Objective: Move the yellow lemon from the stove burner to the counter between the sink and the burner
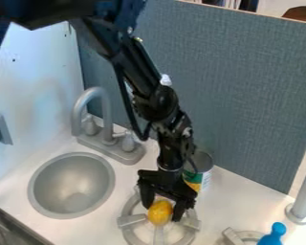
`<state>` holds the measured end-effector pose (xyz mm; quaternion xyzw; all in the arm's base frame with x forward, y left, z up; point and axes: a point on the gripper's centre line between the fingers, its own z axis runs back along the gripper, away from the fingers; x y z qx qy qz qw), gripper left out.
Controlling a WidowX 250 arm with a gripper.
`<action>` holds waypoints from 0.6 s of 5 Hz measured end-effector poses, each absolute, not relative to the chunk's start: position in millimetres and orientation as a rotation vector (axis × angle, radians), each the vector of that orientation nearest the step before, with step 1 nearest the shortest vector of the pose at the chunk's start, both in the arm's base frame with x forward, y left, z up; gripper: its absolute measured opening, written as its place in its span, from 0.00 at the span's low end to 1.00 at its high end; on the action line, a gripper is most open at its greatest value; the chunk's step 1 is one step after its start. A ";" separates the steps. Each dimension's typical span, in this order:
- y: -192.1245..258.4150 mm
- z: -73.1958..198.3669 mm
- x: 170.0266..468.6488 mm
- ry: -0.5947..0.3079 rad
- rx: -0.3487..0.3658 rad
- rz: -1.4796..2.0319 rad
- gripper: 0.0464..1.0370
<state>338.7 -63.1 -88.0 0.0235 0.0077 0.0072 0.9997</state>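
The black gripper (163, 197) hangs low over the left stove burner (127, 231), pointing down. A yellow, rounded object (160, 212), like a lemon or small egg shape, is directly at the gripper, over the middle of the burner. It stands upright, with its top in view between the gripper's fingers. Whether it rests on the burner or is slightly raised cannot be seen clearly. A can (204, 165) with a green and yellow label stands just behind the gripper, to its right, partly hidden by the arm.
To the left are a round grey sink (72, 185) and a grey faucet (107, 125). A blue object (273, 235) lies by a second burner (233, 236) at the lower right. A grey post (303, 196) stands at the right edge, and a blue-grey panel (235, 91) rises behind the counter.
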 end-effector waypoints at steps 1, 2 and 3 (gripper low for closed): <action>-58.8 -88.1 342.3 0.011 0.079 0.044 0.83; -57.0 -89.2 336.5 0.020 0.092 0.045 0.66; -56.5 -71.7 324.6 0.006 0.072 0.014 0.65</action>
